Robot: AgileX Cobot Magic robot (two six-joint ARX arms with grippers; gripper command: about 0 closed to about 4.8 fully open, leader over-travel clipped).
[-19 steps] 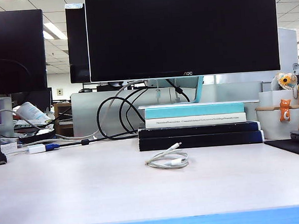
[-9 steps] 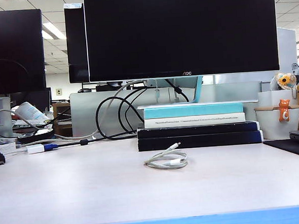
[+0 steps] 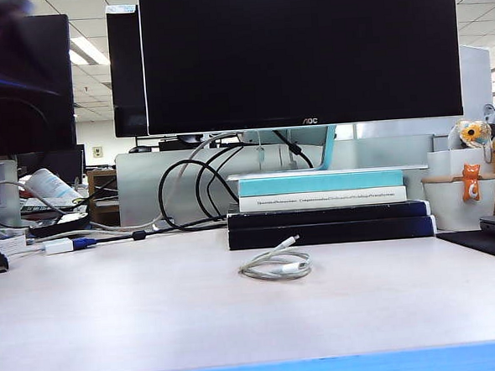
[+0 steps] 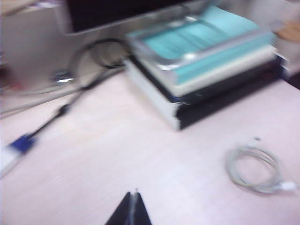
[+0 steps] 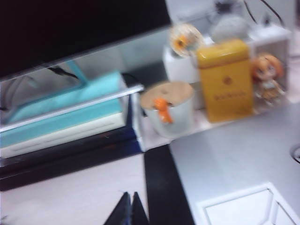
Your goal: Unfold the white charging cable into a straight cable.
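Pale desk fills the exterior view; our white charging cable lies coiled at centre. Left gripper, pinched together, sees it lower right; right gripper, likewise closed, cannot, so left seems nearer.

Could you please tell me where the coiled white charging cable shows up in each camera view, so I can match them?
Exterior view: the white charging cable lies coiled on the desk, just in front of the book stack.
Left wrist view: the coil lies beyond the shut left gripper.
Right wrist view: not visible; shut right gripper.
Shared landmark: the book stack.
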